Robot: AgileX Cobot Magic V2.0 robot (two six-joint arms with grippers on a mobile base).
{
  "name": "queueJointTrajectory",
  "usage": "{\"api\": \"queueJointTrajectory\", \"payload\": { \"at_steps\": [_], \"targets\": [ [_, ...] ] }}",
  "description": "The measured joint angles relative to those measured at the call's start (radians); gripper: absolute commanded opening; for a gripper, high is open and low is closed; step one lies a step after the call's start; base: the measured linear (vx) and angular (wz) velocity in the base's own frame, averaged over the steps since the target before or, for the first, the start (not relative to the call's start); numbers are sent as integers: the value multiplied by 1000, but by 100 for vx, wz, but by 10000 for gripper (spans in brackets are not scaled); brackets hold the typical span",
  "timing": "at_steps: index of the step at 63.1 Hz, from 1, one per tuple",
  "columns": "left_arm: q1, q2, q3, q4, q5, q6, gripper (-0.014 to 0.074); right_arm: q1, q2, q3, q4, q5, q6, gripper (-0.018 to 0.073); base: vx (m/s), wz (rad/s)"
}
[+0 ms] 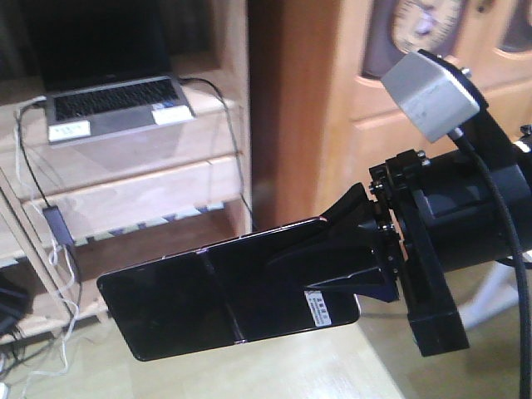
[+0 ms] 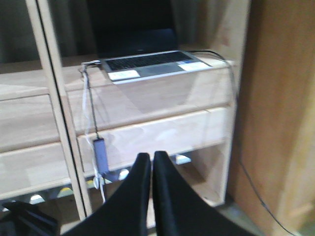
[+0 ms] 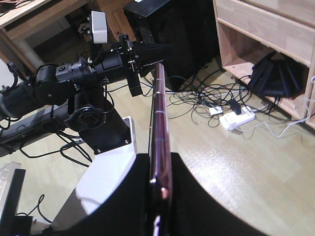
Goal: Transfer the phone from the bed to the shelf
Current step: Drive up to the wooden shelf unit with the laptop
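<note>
**A:** What does the shelf (image 1: pixel 150 195) hold?

**B:** One laptop (image 1: pixel 116 108), lid open and screen dark, on the shelf's upper board. A cable (image 1: pixel 29 162) drops from the laptop's left side down the shelf front, with one small dark adapter (image 1: pixel 58 223) hanging on it. The right wrist view shows a bottom compartment of the shelf with a heap of black things (image 3: pixel 275 78) in it. I cannot tell what they are, or how many.

**A:** And the phone?

**B:** There is one phone (image 1: pixel 208 299), and it is not in any compartment. It hangs in the air in front of the shelf, lower than the laptop and upright on its long edge. The right jaws are clamped on the end that carries the one white sticker (image 1: pixel 317 309). The other end sticks out free.

**A:** And the left jaws?

**B:** They are pressed together with nothing between them, pointing at the shelf front below the laptop.

**A:** What is on the floor?

**B:** One white power strip (image 3: pixel 237 119) lies among tangled cables, just in front of the shelf's bottom compartment.
</note>
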Motion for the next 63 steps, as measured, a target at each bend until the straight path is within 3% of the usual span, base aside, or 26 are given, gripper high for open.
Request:
{"api": "queueJointTrajectory", "payload": {
  "at_steps": [63],
  "targets": [
    [0,0,0,0,0,0,1,0,0,1,0,0,0,-2,34,30]
  ]
}}
